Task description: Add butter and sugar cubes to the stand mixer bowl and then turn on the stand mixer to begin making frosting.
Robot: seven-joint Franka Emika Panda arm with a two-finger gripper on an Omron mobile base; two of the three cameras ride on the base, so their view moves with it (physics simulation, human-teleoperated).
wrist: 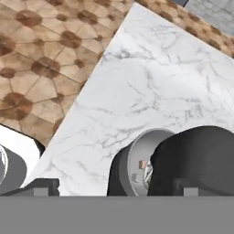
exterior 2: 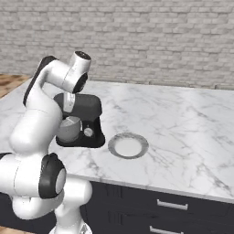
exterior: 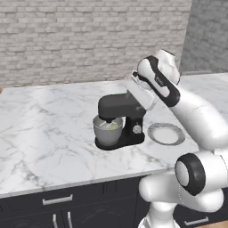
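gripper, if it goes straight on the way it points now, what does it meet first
Probably the stand mixer head or the rim of the stand mixer bowl just beneath the open jaws, though depth is hard to judge.

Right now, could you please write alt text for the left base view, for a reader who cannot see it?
A black stand mixer sits on a white marble counter, its grey bowl under the head with something pale yellow inside. A flat round grey plate lies to its right. The robot's white arm rises from the lower right and bends over the mixer.
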